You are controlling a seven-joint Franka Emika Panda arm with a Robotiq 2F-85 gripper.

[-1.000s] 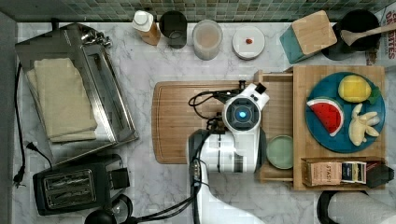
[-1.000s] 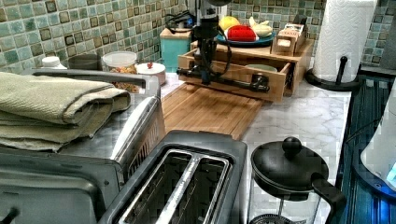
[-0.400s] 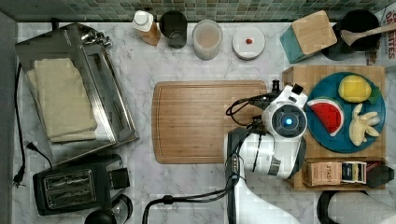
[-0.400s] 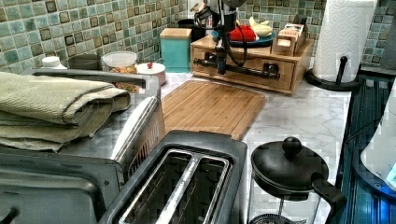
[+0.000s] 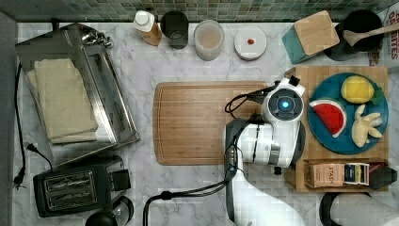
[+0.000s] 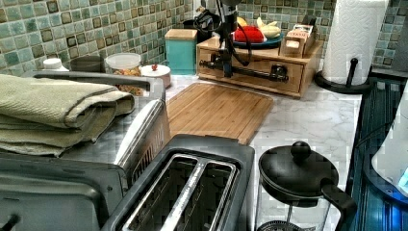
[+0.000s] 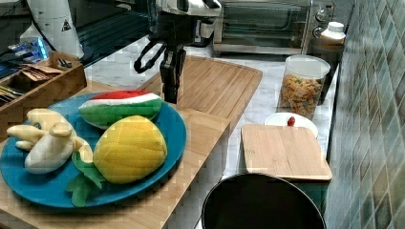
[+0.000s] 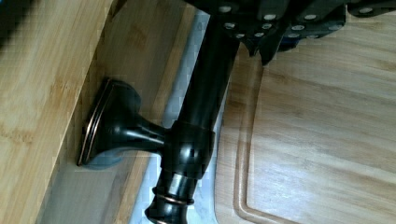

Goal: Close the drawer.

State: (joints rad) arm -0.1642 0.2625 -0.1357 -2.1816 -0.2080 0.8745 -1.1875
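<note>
A stiff wooden drawer (image 6: 250, 72), pushed in, likely slides easily; its black bar handle (image 8: 201, 107) offers the hold. Whether the gripper (image 7: 171, 78) grips it, I cannot tell.

drawer front (image 6: 250, 65): I see light wood, matt, fine straight grain.
drawer handle (image 8: 205, 93): looks to me like dark metal, smooth, with a dull sheen and a coppery edge on its mount.
cutting board (image 5: 202, 122): warm brown wood, matt, striped in strips.
countertop (image 5: 141, 70): I read it as white marble with grey veins, polished.
plate (image 7: 165, 138): blue, smooth, glossy.
toy fruit (image 7: 129, 148): soft stitched cloth.
toaster oven (image 5: 101, 92): shiny bare metal.
towel (image 6: 53, 108): folded greenish cloth, coarse weave.
arm casing (image 5: 273, 141): white glossy plastic.
</note>
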